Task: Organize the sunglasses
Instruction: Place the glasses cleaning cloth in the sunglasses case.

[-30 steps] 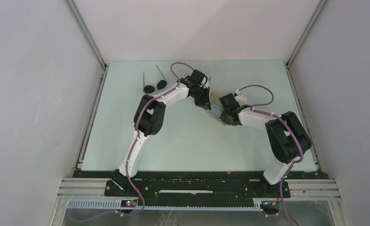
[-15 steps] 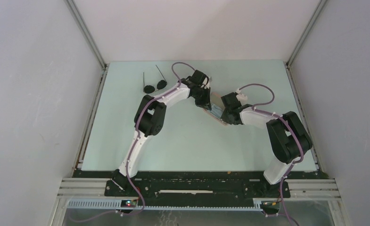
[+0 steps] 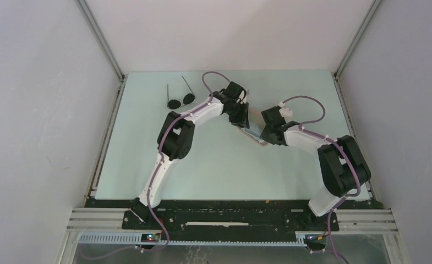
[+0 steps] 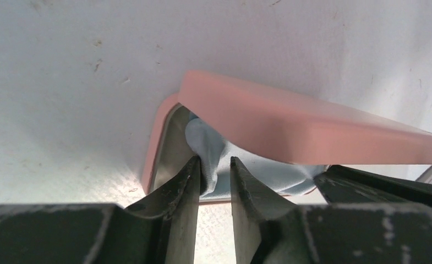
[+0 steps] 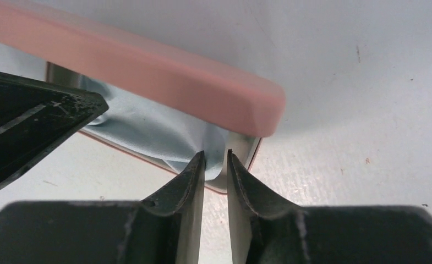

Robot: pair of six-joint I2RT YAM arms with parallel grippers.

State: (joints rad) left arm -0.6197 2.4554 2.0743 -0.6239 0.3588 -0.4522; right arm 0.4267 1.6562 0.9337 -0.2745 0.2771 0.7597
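Observation:
The sunglasses (image 3: pixel 180 99), two dark round lenses with thin arms, lie at the table's far left, well away from both grippers. A pink case (image 3: pixel 253 125) stands open mid-table, its lid (image 4: pixel 301 124) raised over a light blue cloth (image 4: pixel 257 171) in the tray. My left gripper (image 4: pixel 214 160) is at one end of the case, jaws slightly apart, with a fold of cloth loose between them against one finger. My right gripper (image 5: pixel 214 154) is at the opposite end by the lid (image 5: pixel 136 66), jaws also slightly apart around the cloth (image 5: pixel 142 129).
The pale green table (image 3: pixel 219 170) is walled on three sides by white panels with metal rails. Both arm bases sit on the black frame (image 3: pixel 230 217) at the near edge. The two wrists stand close together over the case.
Both grippers have gone from shut to slightly open, loosening their pinch on the cloth. The right arm's elbow has shifted a little to the right.

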